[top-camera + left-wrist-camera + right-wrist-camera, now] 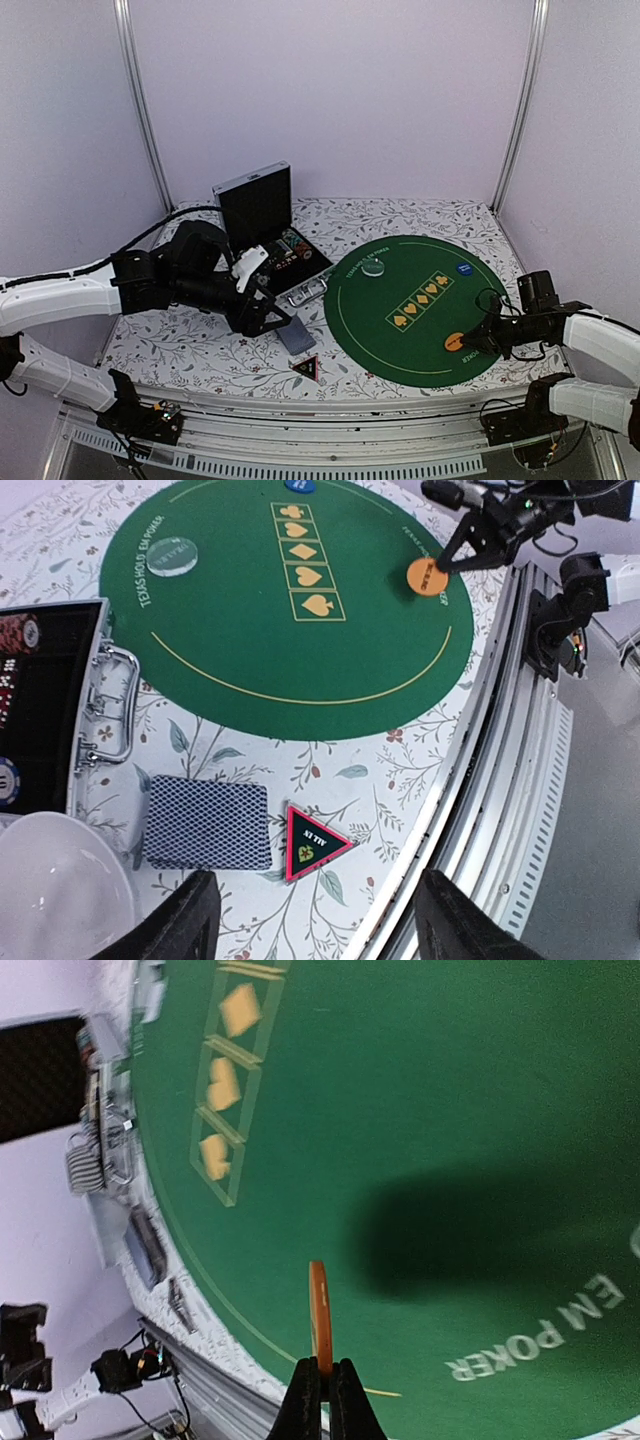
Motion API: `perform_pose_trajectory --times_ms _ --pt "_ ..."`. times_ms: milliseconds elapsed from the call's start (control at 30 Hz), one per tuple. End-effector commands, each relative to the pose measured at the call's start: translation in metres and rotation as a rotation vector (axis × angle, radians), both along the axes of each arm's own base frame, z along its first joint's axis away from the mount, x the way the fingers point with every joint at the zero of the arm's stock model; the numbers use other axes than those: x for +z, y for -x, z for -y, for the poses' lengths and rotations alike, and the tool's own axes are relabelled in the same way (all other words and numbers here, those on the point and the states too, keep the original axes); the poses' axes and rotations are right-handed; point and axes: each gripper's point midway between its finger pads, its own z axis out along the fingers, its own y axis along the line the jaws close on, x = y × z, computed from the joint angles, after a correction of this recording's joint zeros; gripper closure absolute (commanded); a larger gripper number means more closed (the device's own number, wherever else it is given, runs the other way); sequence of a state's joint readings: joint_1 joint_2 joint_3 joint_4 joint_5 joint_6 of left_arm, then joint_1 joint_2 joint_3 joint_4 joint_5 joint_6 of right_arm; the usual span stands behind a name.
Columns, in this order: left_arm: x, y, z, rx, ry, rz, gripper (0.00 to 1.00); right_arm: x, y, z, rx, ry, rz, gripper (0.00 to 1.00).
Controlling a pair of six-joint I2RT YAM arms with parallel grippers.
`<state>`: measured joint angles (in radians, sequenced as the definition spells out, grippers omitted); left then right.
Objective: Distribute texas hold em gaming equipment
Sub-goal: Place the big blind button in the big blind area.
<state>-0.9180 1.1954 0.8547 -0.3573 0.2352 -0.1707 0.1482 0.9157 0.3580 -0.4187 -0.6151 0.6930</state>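
My right gripper (325, 1372) is shut on the edge of an orange marker disc (319, 1305), low over the near right part of the green poker mat (420, 1080); the disc (454, 341) and the gripper (478, 341) also show in the top view. A blue disc (464, 269) and a whitish disc (373, 267) lie on the mat. My left gripper (318, 925) is open and empty above the blue-backed card deck (208, 822) and the black red-edged triangle (313, 842), which lie on the floral cloth. Poker chips (8, 780) sit in the open case (105, 705).
The case's black lid (254, 205) stands upright at the back left. A white rounded shape (50, 885) fills the left wrist view's lower left corner. The table's metal front rail (520, 780) runs close to the triangle. Card-suit boxes (420, 297) mark the mat's middle.
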Motion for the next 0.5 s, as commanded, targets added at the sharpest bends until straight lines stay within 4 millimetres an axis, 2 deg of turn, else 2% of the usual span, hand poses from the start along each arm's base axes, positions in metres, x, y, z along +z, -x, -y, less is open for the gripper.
perform_pose_trajectory --times_ms 0,200,233,300,333,400,467 --pt "0.02 -0.006 -0.01 -0.004 -0.002 0.048 0.31 -0.036 0.014 0.032 -0.116 0.112 -0.139 0.98" --pt "0.031 -0.014 -0.017 0.043 0.027 0.089 0.29 -0.043 0.009 0.054 -0.21 0.187 -0.156 0.98" --pt "0.033 -0.015 -0.017 0.044 0.032 0.092 0.29 -0.042 0.007 0.057 -0.22 0.2 -0.153 0.87" --pt "0.035 -0.015 -0.017 0.044 0.04 0.096 0.28 -0.036 0.001 0.064 -0.249 0.227 -0.139 0.58" --pt "0.035 -0.015 -0.017 0.041 0.037 0.099 0.28 -0.031 -0.003 0.067 -0.263 0.241 -0.126 0.48" --pt "0.034 -0.015 -0.018 0.036 0.028 0.102 0.28 -0.019 -0.01 0.076 -0.3 0.281 -0.092 0.37" --pt "0.032 -0.017 -0.019 0.036 0.025 0.111 0.26 -0.007 -0.019 0.085 -0.338 0.323 -0.054 0.31"
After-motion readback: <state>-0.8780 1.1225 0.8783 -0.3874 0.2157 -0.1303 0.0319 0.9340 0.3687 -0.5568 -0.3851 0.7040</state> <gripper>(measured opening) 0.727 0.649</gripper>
